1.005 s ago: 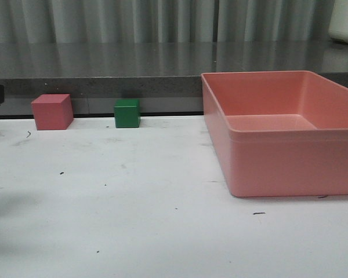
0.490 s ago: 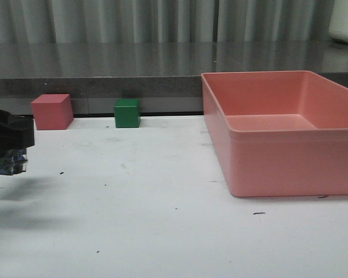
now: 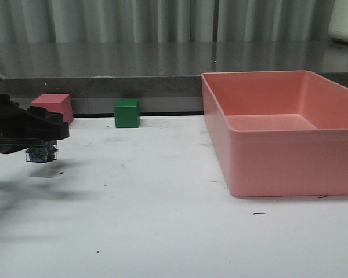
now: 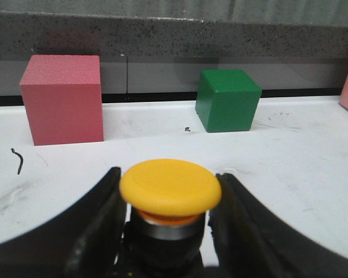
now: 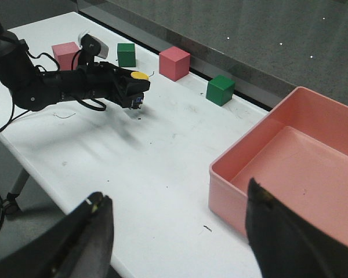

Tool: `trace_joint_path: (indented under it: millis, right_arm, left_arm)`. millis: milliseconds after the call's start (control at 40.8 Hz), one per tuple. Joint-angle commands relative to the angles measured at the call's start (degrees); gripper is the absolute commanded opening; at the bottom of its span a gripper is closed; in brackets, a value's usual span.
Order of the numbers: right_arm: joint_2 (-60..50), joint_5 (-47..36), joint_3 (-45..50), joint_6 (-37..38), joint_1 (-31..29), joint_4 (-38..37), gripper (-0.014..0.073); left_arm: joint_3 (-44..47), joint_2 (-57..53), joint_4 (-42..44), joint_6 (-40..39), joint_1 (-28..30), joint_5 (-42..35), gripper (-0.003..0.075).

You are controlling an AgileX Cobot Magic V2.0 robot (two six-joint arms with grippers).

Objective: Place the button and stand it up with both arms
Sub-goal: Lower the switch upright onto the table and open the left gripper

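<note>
My left gripper (image 3: pixel 43 145) is shut on the button at the left of the table and holds it just above the surface. In the front view only the button's bluish-grey base (image 3: pixel 42 154) shows below the fingers. In the left wrist view the yellow cap (image 4: pixel 170 186) sits between the two black fingers (image 4: pixel 101 223), with the black body under it. The right wrist view shows the left arm (image 5: pixel 64 84) holding the button (image 5: pixel 138 77) far off. My right gripper (image 5: pixel 177 217) is open and empty, high above the table's front edge, out of the front view.
A pink cube (image 3: pixel 53 107) and a green cube (image 3: pixel 127 113) stand at the table's back edge; both show in the left wrist view, pink (image 4: pixel 62 98), green (image 4: pixel 227 99). A big pink bin (image 3: pixel 290 139) fills the right side. Two more cubes (image 5: pixel 126 54) lie further left.
My left arm has come in from the left edge toward the right, carrying the button, and now reaches in front of the pink cube.
</note>
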Motion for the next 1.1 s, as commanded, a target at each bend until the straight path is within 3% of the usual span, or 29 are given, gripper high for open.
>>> trace_joint_path:
  millis: [0, 588, 907, 1079]
  right_arm:
    - [0.8, -4.8, -1.2, 0.1, -0.2, -0.1, 0.0509]
    - [0.8, -4.8, -1.2, 0.1, -0.2, -0.1, 0.0509]
    - [0.8, -4.8, -1.2, 0.1, -0.2, -0.1, 0.0509]
    - [0.8, -4.8, -1.2, 0.1, -0.2, -0.1, 0.0509]
  left_arm:
    - [-1.7, -1.2, -0.2, -0.5, 0.3, -13.5, 0.0190]
    - [2.4, -0.6, 0.0, -0.5, 0.5, -13.4, 0.0196]
    - [3.4, -1.0, 0.1, -0.5, 0.5, -13.5, 0.0382]
    - [5.1, -3.4, 0.1, -0.5, 0.5, -13.4, 0.0427]
